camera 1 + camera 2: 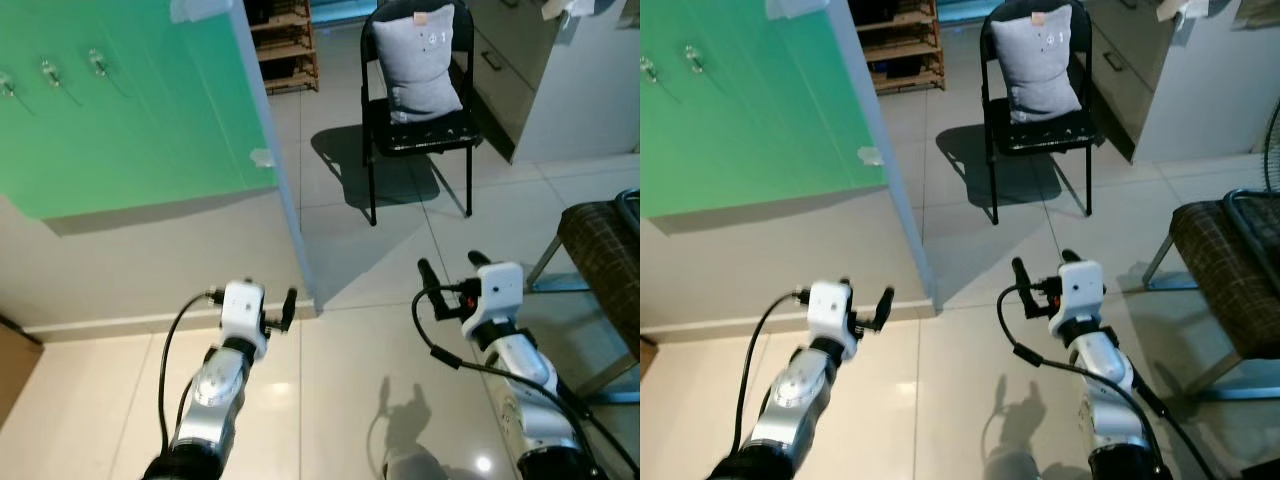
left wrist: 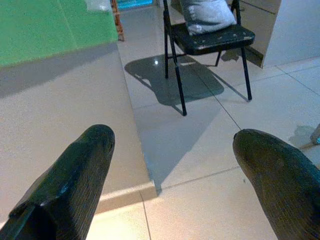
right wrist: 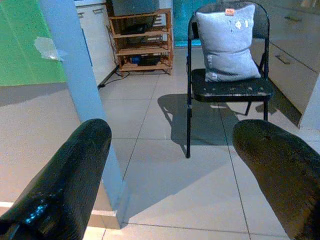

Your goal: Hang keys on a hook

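My left tool (image 1: 268, 302) is near me, held out low over the shiny tile floor (image 1: 330, 400). Its two black fingers (image 2: 75, 175) are spread wide, and nothing is between them. My right tool (image 1: 448, 270) is beside it on the right. It is spread wide too, and it holds nothing. I think I keep both tools up and spread so they are ready to take something.

I cannot see any keys. They are not in my tools, and I do not see them on the floor.

A bit farther, on my left, is a wall (image 1: 150, 260) that ends at a pale blue corner (image 1: 275, 150). The top part of the wall is a green board (image 1: 130, 110). Three small shiny hooks (image 1: 50, 72) stick out of it in a row, high up and far to the left. That is where the keys should go. The hooks look bare.

Far ahead, a black folding chair (image 1: 415, 130) stands on the floor with a gray pillow (image 1: 415, 60) leaning on its back. On my right is a brown checked seat (image 1: 600, 250).

I think the job has not really begun. I need to find the keys first.
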`<state>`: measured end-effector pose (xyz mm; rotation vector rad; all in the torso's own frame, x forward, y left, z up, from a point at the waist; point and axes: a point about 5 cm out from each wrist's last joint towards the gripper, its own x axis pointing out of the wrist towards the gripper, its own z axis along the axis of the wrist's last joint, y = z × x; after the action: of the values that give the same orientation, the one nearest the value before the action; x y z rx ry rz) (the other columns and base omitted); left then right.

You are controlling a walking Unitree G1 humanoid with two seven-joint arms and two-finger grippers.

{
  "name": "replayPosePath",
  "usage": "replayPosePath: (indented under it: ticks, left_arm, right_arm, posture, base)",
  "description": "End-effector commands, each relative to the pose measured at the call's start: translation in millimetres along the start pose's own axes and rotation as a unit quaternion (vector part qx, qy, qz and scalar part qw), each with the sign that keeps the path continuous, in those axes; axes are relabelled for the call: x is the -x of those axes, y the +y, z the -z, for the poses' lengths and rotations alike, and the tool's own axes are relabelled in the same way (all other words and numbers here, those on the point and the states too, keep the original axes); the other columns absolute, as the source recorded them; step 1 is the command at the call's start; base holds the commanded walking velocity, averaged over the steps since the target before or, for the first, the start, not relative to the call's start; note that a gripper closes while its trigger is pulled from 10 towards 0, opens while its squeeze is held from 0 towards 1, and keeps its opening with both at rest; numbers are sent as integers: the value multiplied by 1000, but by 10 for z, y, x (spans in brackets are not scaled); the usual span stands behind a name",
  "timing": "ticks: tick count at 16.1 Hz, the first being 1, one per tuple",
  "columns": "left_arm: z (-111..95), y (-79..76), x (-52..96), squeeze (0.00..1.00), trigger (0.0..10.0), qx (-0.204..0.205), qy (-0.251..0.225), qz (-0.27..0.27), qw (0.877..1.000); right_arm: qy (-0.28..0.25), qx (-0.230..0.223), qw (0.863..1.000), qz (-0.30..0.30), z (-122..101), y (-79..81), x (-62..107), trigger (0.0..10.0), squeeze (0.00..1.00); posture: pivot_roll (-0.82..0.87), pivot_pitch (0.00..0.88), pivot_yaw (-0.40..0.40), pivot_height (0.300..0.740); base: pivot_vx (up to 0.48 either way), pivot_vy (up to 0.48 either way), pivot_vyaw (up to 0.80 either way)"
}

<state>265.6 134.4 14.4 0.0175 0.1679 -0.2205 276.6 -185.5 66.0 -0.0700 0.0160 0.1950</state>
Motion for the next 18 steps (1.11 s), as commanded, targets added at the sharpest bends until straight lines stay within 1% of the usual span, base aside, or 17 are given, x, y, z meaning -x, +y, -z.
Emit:
replayPosePath:
  ticks: [1,2,4,5,7,9,12,15,18]
  left_arm:
    - [20,-29,24,0,10000,-5,-2,3,1000]
    - [30,-47,25,0,10000,1,-3,-3,1000]
    - [-2,-14,1,0,10000,-1,-8,-19,1000]
    - [-37,35,-29,0,10000,2,-9,-39,999]
    - [-38,68,-16,0,10000,-1,-7,-48,999]
    - [-56,57,-19,0,10000,-10,-6,-37,999]
    - [-136,73,-80,0,10000,-15,-16,-36,999]
    - [-126,69,-101,0,10000,-18,-8,-35,999]
    - [-173,75,-115,0,10000,-21,-16,-33,999]
  right_arm:
    - [5,-5,1000,-12,-6,17,-39,10000,0]
    - [10,-4,1000,-13,4,-2,-49,10000,0]
    - [18,1,1000,-20,18,-8,-31,10000,0]
    - [28,6,999,-25,23,-46,7,10000,0]
    - [39,0,999,-21,71,-71,41,10000,0]
    - [40,-16,999,-10,117,-4,34,10000,0]
    - [43,-21,999,-16,138,88,19,10000,0]
    - [50,-24,998,-19,186,148,-11,10000,0]
    - [46,-27,998,-20,168,174,-18,10000,0]
  posture:
    - [-366,0,146,740]
    - [-356,0,130,740]
    - [-348,0,99,740]
    - [-344,0,80,740]
    - [-339,0,87,740]
    - [-337,0,98,740]
    - [-337,0,120,740]
    - [-335,0,127,740]
    - [-334,0,127,740]
  base:
    - [0,0,0]
    - [0,0,0]
    - [0,0,0]
    - [0,0,0]
    - [0,0,0]
    - [0,0,0]
    - [0,0,0]
    - [0,0,0]
    - [0,0,0]
